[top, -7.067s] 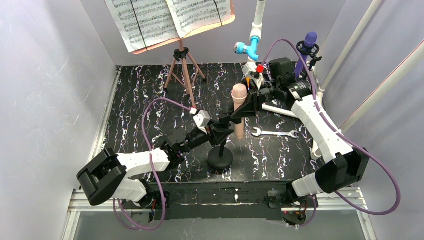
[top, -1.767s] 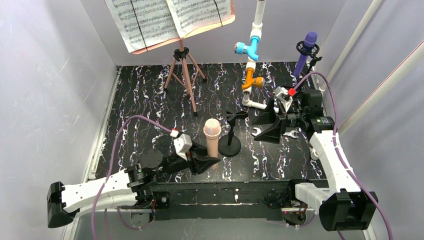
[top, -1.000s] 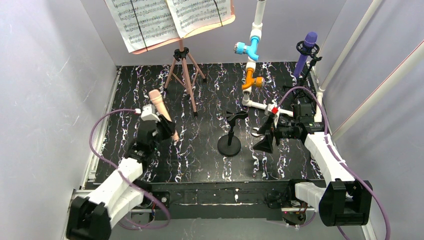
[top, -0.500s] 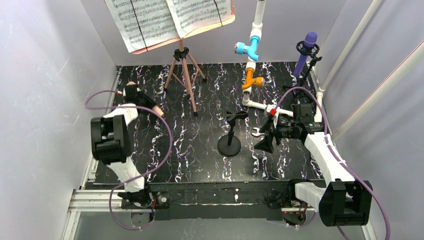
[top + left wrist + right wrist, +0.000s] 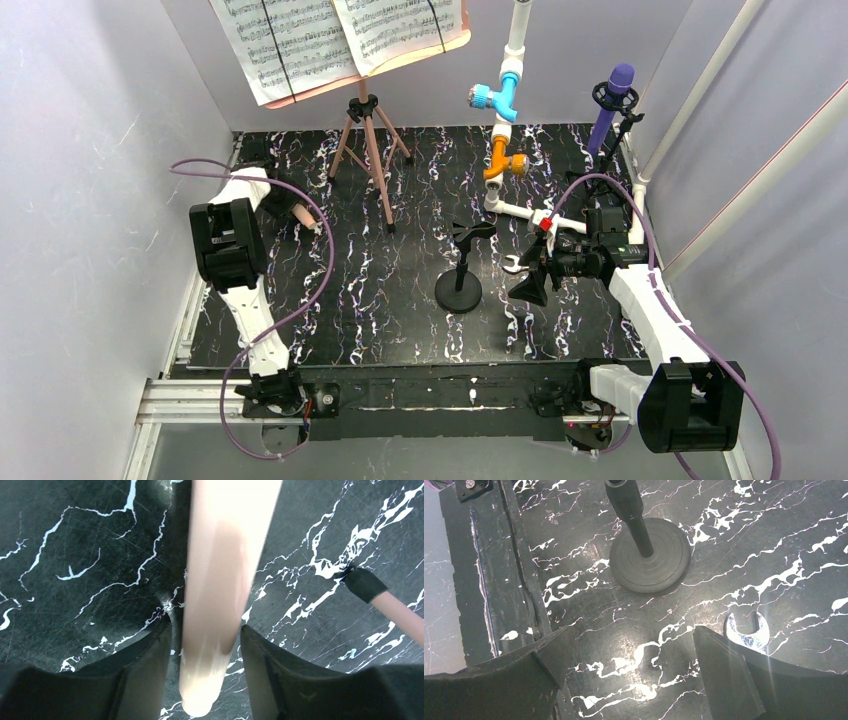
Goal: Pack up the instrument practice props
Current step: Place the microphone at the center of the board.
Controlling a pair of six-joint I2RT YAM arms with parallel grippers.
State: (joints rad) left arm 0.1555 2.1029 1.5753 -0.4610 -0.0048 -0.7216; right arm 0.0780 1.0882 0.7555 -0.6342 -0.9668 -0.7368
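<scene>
At the far-left edge of the black marbled table [image 5: 400,330], the peach plastic toy microphone [image 5: 220,580] sits between the jaws of the left gripper [image 5: 206,630], gripped or freed we cannot tell, so we'd open fully before lifting off.

Peach microphone [image 5: 215,580] blurred, head cut by top edge; wrench [image 5: 746,630] half hidden behind right gripper [image 5: 629,645]; music sheets [image 5: 340,40] cropped at top.
</scene>
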